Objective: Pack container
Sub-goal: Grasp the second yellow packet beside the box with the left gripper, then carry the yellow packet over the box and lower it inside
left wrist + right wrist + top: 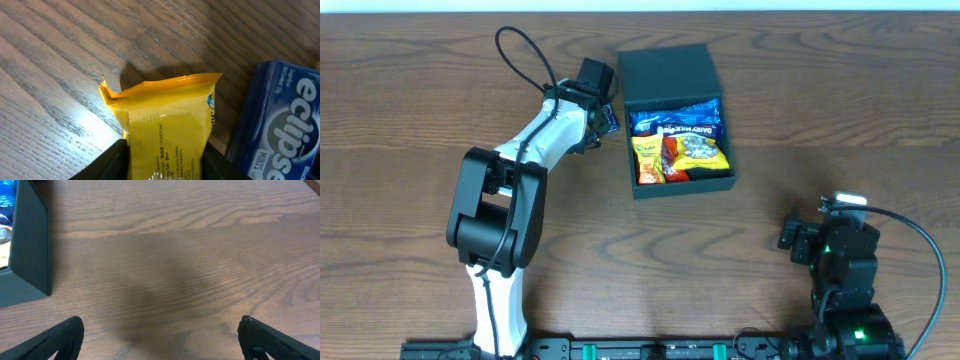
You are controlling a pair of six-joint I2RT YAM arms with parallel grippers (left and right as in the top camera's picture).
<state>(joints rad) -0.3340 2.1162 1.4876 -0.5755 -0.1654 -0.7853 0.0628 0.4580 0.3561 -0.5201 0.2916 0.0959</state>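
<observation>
The container (685, 184) is a dark teal square box at the table's back centre, its lid (666, 68) open flat behind it. It holds several snack packets, among them a blue one (676, 122) and a yellow one (705, 152). My left gripper (603, 112) is just left of the box and is part open around a yellow snack packet (167, 115), close above the table. A blue Eclipse mints pack (280, 130) lies right beside it. My right gripper (160, 345) is open and empty over bare wood, with the box's corner (31, 255) to its upper left.
The wooden table (820, 110) stretches round the box. The right arm (840, 255) sits folded near the front right edge. The left arm (510, 185) reaches diagonally from front left towards the box.
</observation>
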